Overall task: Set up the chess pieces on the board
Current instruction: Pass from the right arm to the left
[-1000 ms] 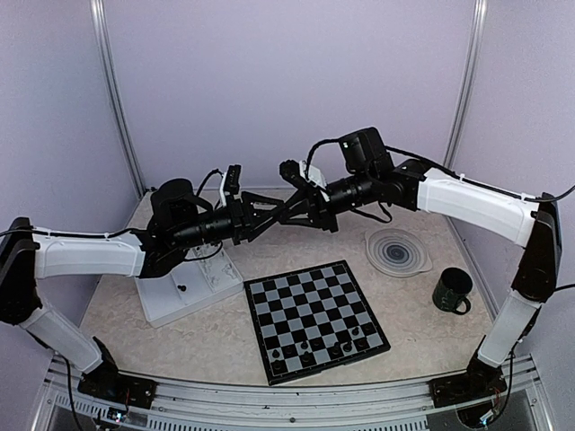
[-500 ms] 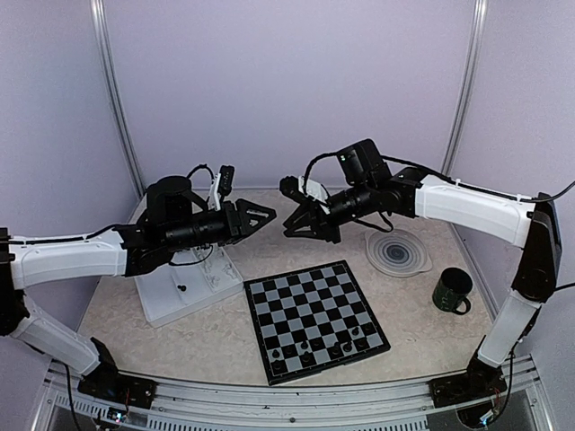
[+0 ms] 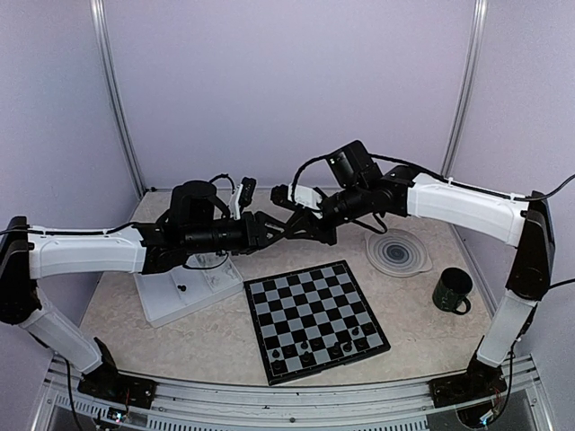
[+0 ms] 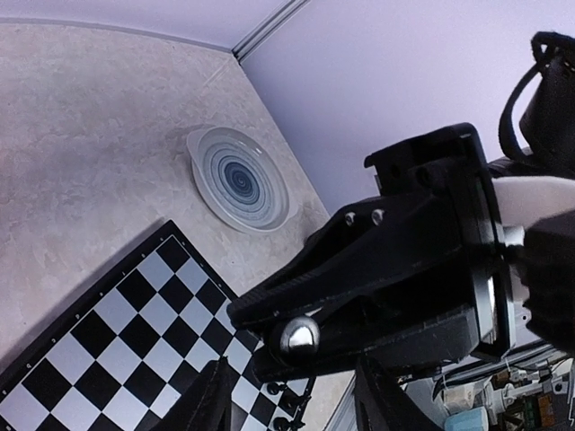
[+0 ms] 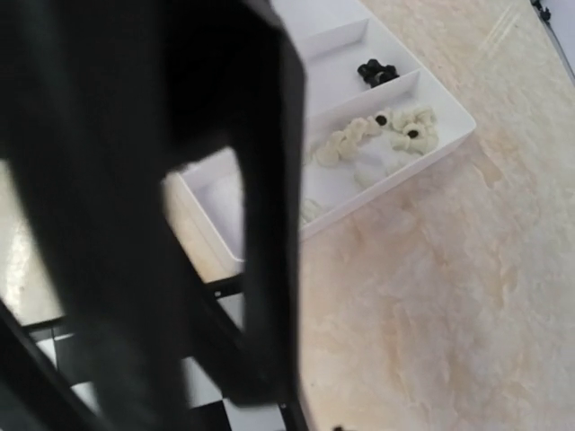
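Few black chess pieces (image 3: 334,350) along board's (image 3: 305,305) near edge

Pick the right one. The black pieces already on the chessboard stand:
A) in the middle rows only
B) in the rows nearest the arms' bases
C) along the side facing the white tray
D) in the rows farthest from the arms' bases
B: the black chess pieces are gathered in the rows of the board nearest the arms' bases, and none shows on its far rows.

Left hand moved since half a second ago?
Yes. Against the white tray, the left hand has shifted right in the top view, closing on the right hand.
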Controlling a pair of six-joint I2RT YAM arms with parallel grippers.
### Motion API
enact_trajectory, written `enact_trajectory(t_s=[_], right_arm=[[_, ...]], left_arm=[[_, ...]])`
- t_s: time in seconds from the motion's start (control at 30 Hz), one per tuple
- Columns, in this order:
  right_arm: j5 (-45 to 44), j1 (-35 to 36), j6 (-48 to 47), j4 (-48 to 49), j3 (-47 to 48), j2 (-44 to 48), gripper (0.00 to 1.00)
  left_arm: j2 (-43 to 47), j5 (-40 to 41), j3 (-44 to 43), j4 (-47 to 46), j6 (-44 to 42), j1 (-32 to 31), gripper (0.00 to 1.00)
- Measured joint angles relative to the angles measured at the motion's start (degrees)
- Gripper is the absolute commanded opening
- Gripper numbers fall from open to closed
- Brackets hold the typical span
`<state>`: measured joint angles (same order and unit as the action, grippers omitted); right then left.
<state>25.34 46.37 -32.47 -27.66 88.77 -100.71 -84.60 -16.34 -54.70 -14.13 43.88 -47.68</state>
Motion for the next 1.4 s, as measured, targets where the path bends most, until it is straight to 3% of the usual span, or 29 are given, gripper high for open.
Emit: enact_trajectory(t_s=[0.43,1.0,1.07,1.27,1.4], right_arm=[[-6.64,2.38,-3.69,-1.77,-1.33,0.11,0.12],[-7.87,2.62,-4.15,-2.86,-3.67,2.49,0.14],[-7.85,2.62,-4.15,-3.21,-3.87,2.49,0.18],[-6.84,2.86,-4.0,-3.3,-4.31,2.69,0.49],[-4.61,2.49,-4.37,-2.99,-5.6,4.72,0.56]], left_arm=[[-2.71,-2.56,-0.31,-1.57,2.12,0.44,0.24],[-6.95,-9.99,1.16,-10.64,4.55,1.95,0.1],[-7.3,-10.64,1.66,-11.69,4.83,2.01,0.08],[-7.15,-11.54,2.6,-12.59,3.91,2.27,0.07],[-5.4,-11.23,2.93,-8.24,-0.7,2.25,0.08]])
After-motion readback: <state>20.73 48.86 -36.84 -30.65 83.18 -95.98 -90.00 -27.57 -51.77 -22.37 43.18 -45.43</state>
